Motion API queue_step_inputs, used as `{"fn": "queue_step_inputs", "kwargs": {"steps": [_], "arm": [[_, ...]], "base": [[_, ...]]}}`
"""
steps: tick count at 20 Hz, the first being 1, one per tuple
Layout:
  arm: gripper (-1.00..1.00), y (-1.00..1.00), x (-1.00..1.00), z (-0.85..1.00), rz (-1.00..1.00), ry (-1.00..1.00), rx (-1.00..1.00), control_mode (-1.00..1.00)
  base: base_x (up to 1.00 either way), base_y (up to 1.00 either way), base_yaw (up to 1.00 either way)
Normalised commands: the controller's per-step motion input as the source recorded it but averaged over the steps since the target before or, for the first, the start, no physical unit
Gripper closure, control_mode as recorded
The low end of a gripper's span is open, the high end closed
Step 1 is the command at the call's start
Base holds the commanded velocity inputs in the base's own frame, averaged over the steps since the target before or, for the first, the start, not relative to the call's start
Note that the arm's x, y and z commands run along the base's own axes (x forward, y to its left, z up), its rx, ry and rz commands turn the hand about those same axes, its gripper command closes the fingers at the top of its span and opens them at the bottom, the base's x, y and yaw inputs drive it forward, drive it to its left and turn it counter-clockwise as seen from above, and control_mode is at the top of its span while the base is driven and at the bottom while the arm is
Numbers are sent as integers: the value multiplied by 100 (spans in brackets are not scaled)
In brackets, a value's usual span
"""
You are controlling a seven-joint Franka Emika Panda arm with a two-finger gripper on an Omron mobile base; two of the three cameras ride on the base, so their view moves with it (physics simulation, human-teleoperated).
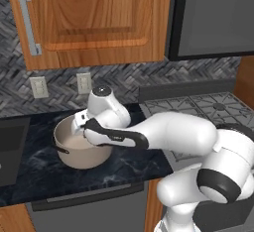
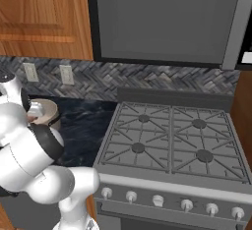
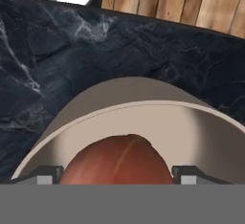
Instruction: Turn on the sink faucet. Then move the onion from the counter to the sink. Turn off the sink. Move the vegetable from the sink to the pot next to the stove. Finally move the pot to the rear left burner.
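Onion (image 3: 117,161) inside pot (image 3: 143,117), hand (image 3: 117,174) closed on it

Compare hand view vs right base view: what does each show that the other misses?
Hand view alone: the onion held inside the pot, between the two wide-set fingertips of the gripper, and wood flooring beyond the counter edge. Right base view alone: the stove with its four burners and front knobs, the backsplash outlets, the upper cabinets. Shared: the pot and the dark marbled counter.
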Motion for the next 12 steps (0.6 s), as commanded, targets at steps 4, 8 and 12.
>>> {"fn": "queue_step_inputs", "kwargs": {"steps": [4,8,12], "arm": [[100,0,4,-10,5,6,0,-100],[100,1,0,-15,4,5,0,-100],[100,0,0,-16,4,4,0,-100]], "base": [[0,0,0],[0,0,0],[0,0,0]]}}
